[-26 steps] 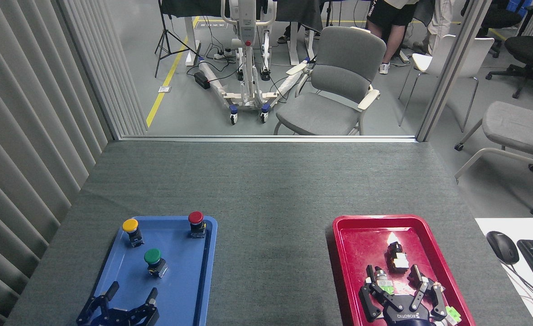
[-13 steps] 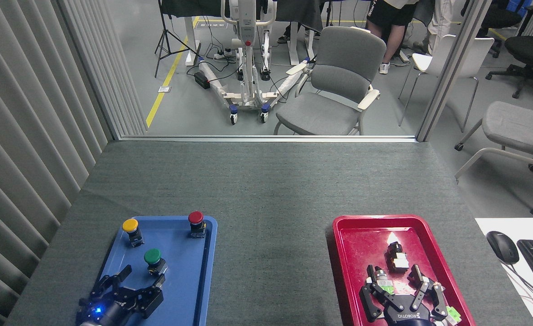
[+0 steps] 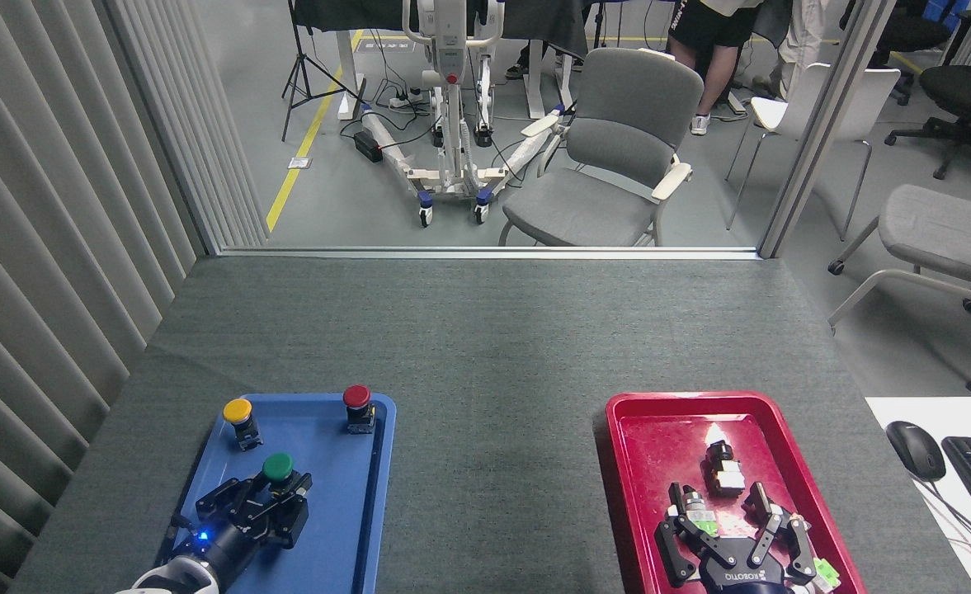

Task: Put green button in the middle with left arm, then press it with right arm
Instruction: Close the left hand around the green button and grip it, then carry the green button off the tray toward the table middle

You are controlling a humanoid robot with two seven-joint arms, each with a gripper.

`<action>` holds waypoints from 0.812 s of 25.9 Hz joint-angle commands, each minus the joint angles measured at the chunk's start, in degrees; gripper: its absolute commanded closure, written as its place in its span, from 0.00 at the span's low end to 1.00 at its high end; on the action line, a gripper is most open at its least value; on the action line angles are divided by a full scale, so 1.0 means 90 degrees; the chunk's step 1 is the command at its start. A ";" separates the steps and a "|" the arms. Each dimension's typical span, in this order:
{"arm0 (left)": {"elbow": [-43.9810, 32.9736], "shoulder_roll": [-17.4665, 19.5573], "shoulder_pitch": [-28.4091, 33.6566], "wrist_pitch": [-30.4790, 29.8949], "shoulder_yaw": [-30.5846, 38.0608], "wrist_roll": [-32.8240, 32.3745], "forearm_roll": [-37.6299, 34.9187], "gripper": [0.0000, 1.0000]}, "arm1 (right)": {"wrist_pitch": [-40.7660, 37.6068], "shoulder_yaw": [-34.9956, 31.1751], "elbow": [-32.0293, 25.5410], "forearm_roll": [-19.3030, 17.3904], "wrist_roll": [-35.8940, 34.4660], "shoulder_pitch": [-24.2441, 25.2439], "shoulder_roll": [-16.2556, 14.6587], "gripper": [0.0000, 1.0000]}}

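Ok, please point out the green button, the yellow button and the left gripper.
green button (image 3: 277, 466), head view, on its domed cap
yellow button (image 3: 238, 409), head view, on its cap
left gripper (image 3: 264, 492), head view, midway between its fingertips

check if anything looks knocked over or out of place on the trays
Nothing stands out. The green button, yellow button and red button stand upright on the blue tray; small parts lie in the red tray.

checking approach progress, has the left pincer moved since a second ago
Yes. The black left pincer has advanced up the blue plastic tray, away from its near edge, and now brackets the green domed push button, which sits unmoved.
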 commanded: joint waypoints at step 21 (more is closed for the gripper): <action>-0.1858 -0.0498 -0.0467 -0.1446 -0.2133 -0.0441 -0.0074 1.00 | -0.0020 0.0010 0.0007 0.0010 -0.0001 0.0010 -0.0003 0.11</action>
